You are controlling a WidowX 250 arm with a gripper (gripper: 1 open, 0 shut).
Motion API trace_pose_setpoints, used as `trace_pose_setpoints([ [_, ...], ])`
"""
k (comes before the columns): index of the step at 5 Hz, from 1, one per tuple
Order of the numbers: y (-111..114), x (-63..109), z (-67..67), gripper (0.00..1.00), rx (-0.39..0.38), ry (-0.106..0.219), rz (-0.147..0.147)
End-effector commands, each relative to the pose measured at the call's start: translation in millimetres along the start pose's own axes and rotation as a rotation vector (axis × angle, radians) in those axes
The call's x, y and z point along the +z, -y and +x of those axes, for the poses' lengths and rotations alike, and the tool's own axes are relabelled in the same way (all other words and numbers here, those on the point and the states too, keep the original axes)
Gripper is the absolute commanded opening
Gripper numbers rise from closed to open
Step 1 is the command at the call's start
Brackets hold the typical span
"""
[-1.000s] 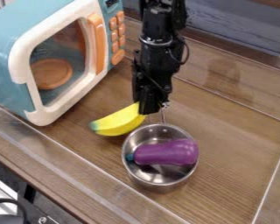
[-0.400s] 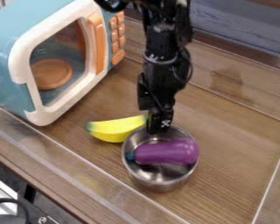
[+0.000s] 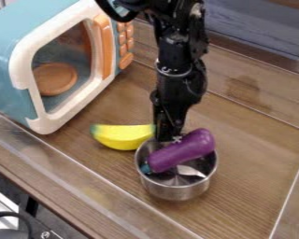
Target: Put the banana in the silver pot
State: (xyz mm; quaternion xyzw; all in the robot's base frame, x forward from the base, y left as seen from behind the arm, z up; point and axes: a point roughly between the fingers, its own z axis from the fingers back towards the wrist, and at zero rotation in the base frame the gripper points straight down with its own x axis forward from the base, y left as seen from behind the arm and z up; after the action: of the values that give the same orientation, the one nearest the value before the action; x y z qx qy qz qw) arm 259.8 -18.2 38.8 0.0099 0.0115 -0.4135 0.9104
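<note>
Gripper is down at the back rim of the silver pot. Its fingertips are hard to make out: dark on dark, partly behind the raised end of the eggplant. Can't tell whether the pincer is wide or narrow, or whether it has hold of anything; looks like it may be touching the eggplant, but the view is poor there.

Pot contents: purple eggplant, tilted, one end low inside by the left wall, the other up over the back right rim. It hides part of the pot's interior. Bright patch on the pot floor beside it, too small to identify, could be just glare. Pot's handle can't be made out.

Banana is outside the pot, on the wooden counter, just beside the pot's back left side. Its right end is hidden by the pot and gripper area, so can't tell if they touch. Greenish tip at its left end.

Toy microwave, blue and white, cut off at the frame edge. Round orange-brown plate inside it. Arm runs out the top of frame.
</note>
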Motion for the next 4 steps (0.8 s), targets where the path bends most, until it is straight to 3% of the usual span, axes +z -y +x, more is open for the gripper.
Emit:
trace_pose_setpoints([
  [1,9,14.8,5.8,0.00,-0.024,0.043,0.024],
  [3,15,38.4,7.8,0.00,-0.049,0.065,0.028],
  [4,18,29.0,-2.6,0.00,-0.045,0.078,0.031],
])
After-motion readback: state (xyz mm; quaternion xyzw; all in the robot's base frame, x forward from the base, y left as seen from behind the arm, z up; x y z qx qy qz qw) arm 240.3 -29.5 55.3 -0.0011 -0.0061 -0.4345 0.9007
